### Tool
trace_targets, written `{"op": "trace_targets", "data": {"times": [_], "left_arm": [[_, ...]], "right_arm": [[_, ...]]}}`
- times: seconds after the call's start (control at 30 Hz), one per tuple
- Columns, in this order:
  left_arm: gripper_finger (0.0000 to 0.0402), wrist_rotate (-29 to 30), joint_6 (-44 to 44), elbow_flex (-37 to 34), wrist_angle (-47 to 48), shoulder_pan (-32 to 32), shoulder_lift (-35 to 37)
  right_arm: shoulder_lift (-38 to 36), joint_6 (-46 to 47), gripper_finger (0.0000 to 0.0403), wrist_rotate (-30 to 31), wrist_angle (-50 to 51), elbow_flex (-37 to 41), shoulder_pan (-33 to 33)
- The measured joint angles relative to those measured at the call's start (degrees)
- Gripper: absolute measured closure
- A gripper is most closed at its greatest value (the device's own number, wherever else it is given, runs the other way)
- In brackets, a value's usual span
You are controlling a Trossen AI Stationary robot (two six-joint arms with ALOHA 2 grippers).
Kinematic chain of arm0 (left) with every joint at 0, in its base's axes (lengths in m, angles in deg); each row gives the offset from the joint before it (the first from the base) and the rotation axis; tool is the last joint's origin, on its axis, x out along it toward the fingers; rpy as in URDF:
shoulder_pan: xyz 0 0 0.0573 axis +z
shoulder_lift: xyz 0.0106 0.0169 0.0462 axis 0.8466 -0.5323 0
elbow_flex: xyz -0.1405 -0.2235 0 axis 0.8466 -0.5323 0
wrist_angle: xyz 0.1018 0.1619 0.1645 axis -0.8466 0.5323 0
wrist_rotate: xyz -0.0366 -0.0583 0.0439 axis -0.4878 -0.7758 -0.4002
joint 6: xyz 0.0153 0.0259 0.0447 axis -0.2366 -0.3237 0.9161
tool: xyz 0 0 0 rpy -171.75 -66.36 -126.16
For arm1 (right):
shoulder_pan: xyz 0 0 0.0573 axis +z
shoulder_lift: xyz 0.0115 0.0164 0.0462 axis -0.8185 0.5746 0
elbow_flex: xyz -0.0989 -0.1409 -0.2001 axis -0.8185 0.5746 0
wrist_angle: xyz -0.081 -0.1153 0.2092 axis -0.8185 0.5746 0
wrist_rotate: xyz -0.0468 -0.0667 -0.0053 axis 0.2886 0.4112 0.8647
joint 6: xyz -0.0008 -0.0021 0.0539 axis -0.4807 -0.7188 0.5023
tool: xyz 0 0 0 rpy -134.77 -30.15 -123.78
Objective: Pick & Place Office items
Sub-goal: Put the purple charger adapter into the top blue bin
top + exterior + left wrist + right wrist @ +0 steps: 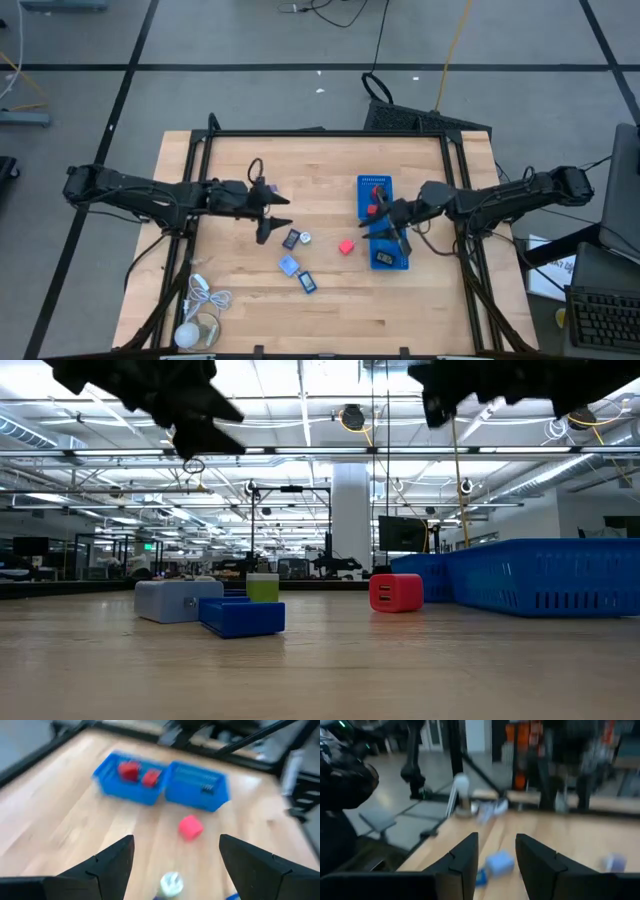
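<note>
With jaws wide, your left gripper (272, 214) hovers; drop squarely over the black item (291, 239) at its five o'clock. Right gripper (388, 228), narrowly parted and empty, waits above the blue trays (376, 186).

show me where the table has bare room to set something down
Bare wood runs along the far edge of the table and in the near right corner below the blue trays. It is crowded mid-table around the red block and pale grey-blue piece.
</note>
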Motion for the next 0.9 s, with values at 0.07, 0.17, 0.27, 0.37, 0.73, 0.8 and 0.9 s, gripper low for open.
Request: {"op": "trace_targets", "data": {"times": [0.07, 0.17, 0.27, 0.37, 0.73, 0.8, 0.9], "left_arm": [[0.0105, 3.8, -4.6, 0.0, 4.7, 0.0, 0.0], [0.0105, 11.5, -12.2, 0.0, 11.9, 0.2, 0.0], [0.0105, 16.6, -18.6, 0.0, 16.6, 1.1, -0.7], [0.0105, 18.0, -22.7, 0.0, 18.2, 2.8, -2.9], [0.0105, 14.7, -35.2, 0.0, 18.0, 12.3, -18.1], [0.0105, 14.8, -36.1, 0.0, 17.8, 13.6, -20.1], [0.0105, 15.1, -36.1, 0.0, 15.6, 15.1, -22.7]], "right_arm": [[0.0, -2.5, 0.0285, 0.0, -3.3, 0.0, 0.0], [0.0, -4.3, 0.0286, 0.0, -6.3, 0.0, 0.0], [0.0, -6.6, 0.0286, 0.2, -7.5, 0.0, -0.1], [0.3, -8.0, 0.0287, 1.7, -8.3, 0.0, -0.1], [5.1, -7.4, 0.0291, 7.6, -8.5, 0.0, -0.1], [5.9, -8.3, 0.0291, 7.6, -8.8, 0.0, -0.1], [6.6, -8.5, 0.0291, 7.6, -9.4, 0.0, -0.1]]}}
